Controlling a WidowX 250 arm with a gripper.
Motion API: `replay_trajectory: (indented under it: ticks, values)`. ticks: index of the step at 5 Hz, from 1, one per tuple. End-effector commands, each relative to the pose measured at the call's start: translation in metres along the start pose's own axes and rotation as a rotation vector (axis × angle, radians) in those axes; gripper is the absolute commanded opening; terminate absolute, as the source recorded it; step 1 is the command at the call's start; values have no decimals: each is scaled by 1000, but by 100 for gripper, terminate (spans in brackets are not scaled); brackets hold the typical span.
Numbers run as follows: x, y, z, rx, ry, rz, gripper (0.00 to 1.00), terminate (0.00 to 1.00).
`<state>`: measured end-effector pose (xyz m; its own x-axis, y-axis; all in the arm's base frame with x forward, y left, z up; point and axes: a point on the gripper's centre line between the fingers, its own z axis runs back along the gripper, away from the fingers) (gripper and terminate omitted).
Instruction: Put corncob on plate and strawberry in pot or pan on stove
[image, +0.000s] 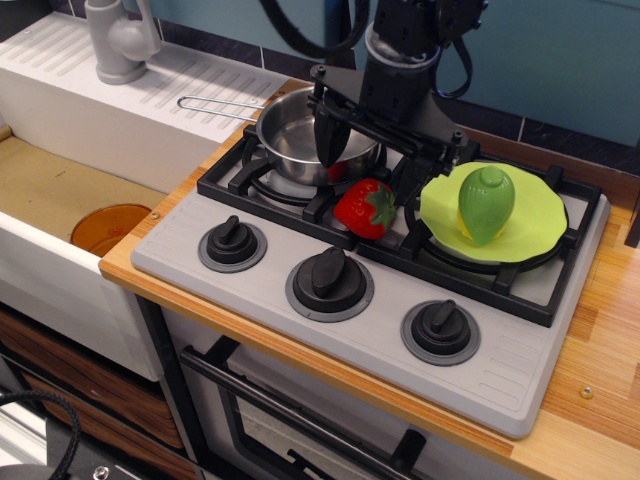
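The green corncob (486, 203) stands on the lime-green plate (535, 225) over the right burner of the grey stove (380, 330). The red strawberry (365, 208) lies on the black grate between the burners, just in front of the steel pan (290, 140). The pan sits on the left burner with its wire handle pointing left. My gripper (372, 155) is open just above and behind the strawberry, one finger (329, 135) over the pan's right rim, the other (412, 178) near the plate's left edge. It holds nothing.
Three black knobs (329, 278) line the stove front. A white sink (60, 200) with a grey tap (118, 40) and an orange bowl (110, 228) lies to the left. Wooden counter (600, 390) runs on the right; a teal wall is behind.
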<state>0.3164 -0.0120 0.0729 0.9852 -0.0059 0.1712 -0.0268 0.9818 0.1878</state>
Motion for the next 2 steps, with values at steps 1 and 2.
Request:
replay_trajectory:
  ticks: [1,2]
  values:
    - [8,-1,-1,-18,-78,28,100,0]
    - [7,-4,-11,-23,-92,40,100,0]
